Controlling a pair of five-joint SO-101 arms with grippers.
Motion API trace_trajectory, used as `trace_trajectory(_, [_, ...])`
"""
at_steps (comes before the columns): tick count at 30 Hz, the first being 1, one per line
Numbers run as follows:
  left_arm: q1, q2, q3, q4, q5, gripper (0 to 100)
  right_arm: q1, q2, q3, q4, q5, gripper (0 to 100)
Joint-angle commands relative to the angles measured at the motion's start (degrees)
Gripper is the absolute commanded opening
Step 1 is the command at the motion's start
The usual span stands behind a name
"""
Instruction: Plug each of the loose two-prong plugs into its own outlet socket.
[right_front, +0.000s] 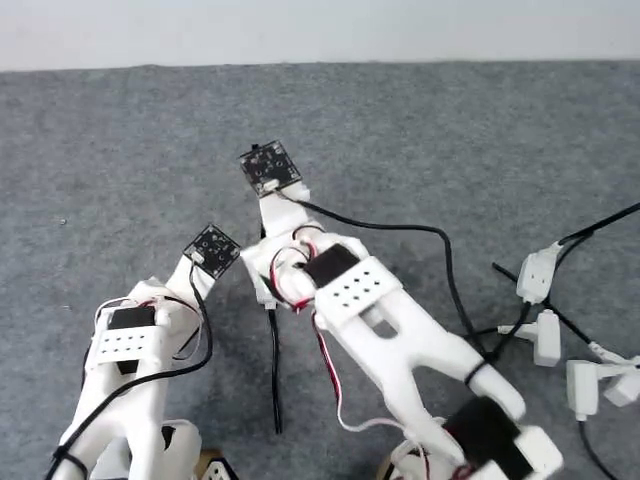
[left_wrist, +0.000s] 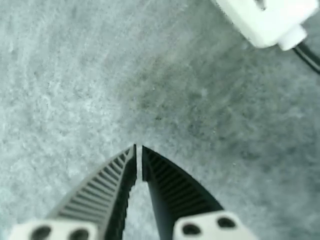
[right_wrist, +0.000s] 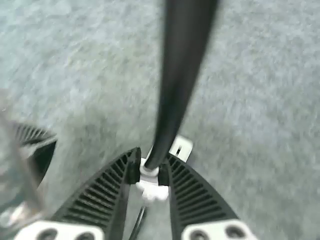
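White plug | clamped in right gripper | left gripper closed, seemingly empty

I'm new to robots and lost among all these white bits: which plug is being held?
Find the white arm in the middle of the grey mat, the right arm. Its right gripper pinches a small white plug whose black cable rises toward the far side. Unlike the plugs and sockets bunched on the mat's right side, this one is gripped and apart.
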Motion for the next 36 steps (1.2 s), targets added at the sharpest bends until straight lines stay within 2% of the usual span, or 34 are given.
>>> trace_trajectory(1, [-0.4,-1.3,-0.5,-1.5,0.4,1,1.4,1.9,-1.9,-6.4,-0.2,0.8])
trace_trajectory(25, [-0.4,-1.3,-0.4,-1.4,0.4,1,4.2,7.9,-5.8,-5.0,1.0,0.8])
trace_trajectory(36, [-0.4,-1.3,-0.4,-1.4,0.4,1,3.7,8.0,-6.5,-5.2,-1.3,0.8])
